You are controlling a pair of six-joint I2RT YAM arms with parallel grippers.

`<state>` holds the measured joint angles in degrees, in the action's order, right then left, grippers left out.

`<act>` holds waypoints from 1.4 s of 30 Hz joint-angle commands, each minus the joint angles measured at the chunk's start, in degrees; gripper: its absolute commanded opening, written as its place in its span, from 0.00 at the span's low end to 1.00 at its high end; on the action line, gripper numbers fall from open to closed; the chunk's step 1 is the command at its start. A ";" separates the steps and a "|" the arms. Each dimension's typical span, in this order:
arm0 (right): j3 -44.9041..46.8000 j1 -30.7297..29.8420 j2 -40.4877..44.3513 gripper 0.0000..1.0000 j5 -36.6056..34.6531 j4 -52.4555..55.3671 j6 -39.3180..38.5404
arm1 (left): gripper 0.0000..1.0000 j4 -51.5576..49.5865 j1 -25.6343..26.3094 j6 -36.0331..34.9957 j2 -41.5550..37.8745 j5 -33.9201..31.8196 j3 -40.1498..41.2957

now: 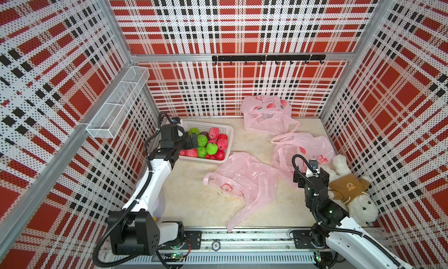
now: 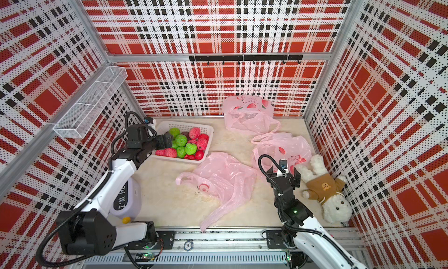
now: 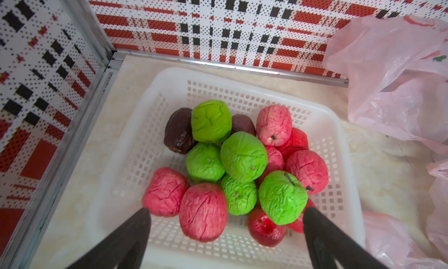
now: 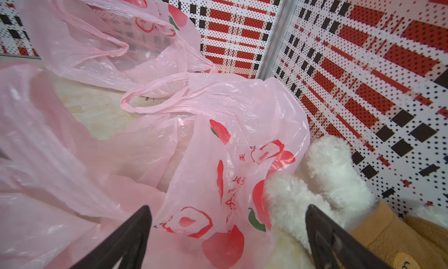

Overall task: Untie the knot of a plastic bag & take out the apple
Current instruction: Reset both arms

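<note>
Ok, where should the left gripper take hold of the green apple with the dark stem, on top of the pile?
Grip the green apple across its rounded middle, coming from above. It sits atop the pile in the white basket, stem tilted up, with red apples wedged underneath and beside, so a side approach looks blocked. The open left gripper hangs nearby.

Bags (image 1: 244, 175): thin pink plastic film, glossy, creased
Basket (image 3: 242, 86): white plastic, perforated, matt
Apples (image 3: 243, 156): wrinkled, matt; dark one glossy
Plush toy (image 4: 334, 163): fluffy white pile, tan cloth
Tabletop (image 1: 194, 202): pale, matt
Walls (image 1: 242, 25): perforated printed sheet
</note>
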<state>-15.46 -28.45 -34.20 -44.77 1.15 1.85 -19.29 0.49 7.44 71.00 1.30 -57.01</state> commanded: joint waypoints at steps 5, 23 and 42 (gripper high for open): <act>2.90 6.54 -12.08 1.00 6.92 -23.41 -4.50 | 0.99 11.80 -0.79 1.69 -2.32 -8.86 10.92; 5.47 24.33 -36.82 1.00 30.66 -55.85 -3.42 | 0.99 58.82 6.63 -8.62 9.76 -19.03 31.65; 4.46 26.51 -59.19 1.00 37.08 -80.05 -4.59 | 0.99 75.77 3.53 -8.12 19.34 -13.68 35.30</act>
<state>-10.55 -2.15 -92.73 -6.48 -70.22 -2.39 60.40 4.56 -0.12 89.23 -12.64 -21.26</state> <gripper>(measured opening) 0.993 0.994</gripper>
